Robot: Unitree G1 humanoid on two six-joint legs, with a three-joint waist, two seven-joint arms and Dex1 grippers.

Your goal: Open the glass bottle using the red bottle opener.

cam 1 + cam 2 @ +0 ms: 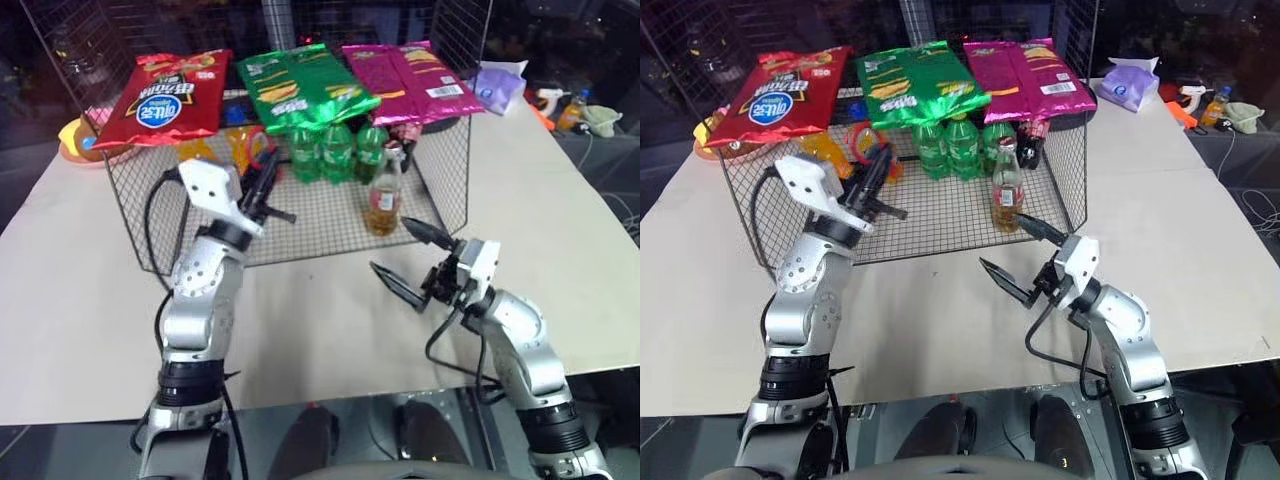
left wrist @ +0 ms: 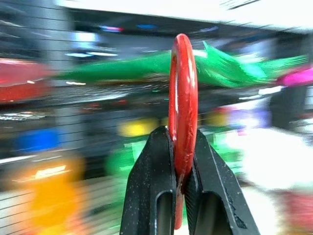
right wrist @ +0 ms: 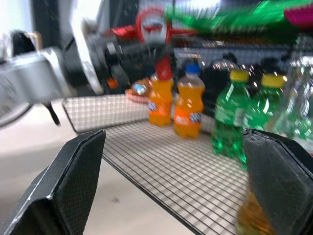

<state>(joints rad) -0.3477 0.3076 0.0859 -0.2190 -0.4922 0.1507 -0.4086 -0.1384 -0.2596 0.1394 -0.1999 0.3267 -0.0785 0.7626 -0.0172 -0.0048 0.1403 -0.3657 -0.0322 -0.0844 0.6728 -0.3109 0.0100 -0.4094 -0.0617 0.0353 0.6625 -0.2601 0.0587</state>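
Left wrist view has my left gripper (image 2: 183, 161) clenched on the red bottle opener (image 2: 183, 98), which stands edge-on between the two black fingers, its rounded head rising above them. My right gripper (image 1: 412, 260) hangs spread wide over the pale table (image 1: 560, 230), grasping nothing. Just beyond its upper finger, the glass bottle (image 1: 384, 198) stands upright on the wire rack (image 1: 330, 215), capped, beside the green plastic bottles (image 1: 335, 152).
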